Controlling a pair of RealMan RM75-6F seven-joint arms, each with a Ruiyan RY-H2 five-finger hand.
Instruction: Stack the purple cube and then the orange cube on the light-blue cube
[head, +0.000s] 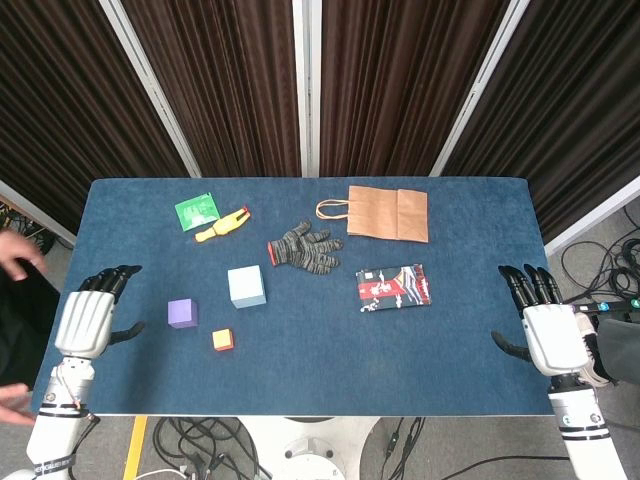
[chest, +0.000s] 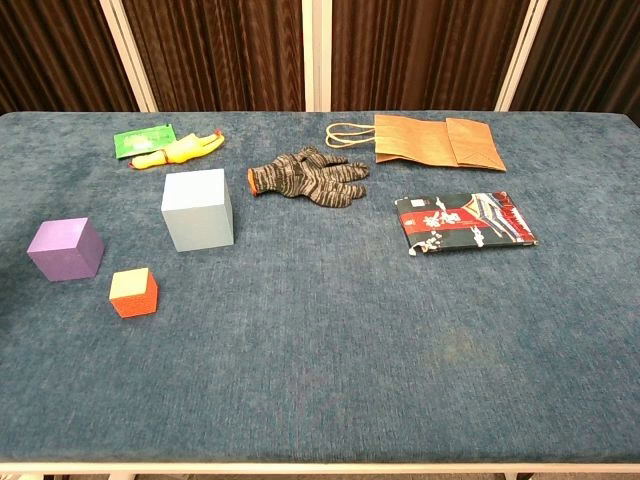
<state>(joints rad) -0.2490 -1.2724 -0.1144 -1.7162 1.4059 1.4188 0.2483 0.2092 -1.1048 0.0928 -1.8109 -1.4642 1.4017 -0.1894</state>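
Note:
The light-blue cube (head: 246, 286) (chest: 198, 208) stands left of the table's middle. The purple cube (head: 182, 313) (chest: 65, 249) sits to its left and a little nearer. The small orange cube (head: 222, 339) (chest: 133, 292) lies in front of both, apart from them. My left hand (head: 92, 312) hovers at the table's left edge, fingers spread, holding nothing, well left of the purple cube. My right hand (head: 540, 320) hangs at the right edge, fingers apart and empty. Neither hand shows in the chest view.
On the blue table (head: 310, 390) lie a striped knit glove (head: 304, 248), a brown paper bag (head: 385, 212), a red-and-black packet (head: 394, 287), a green packet (head: 197, 210) and a yellow toy (head: 222, 226). A person's hands (head: 20, 255) show at the far left.

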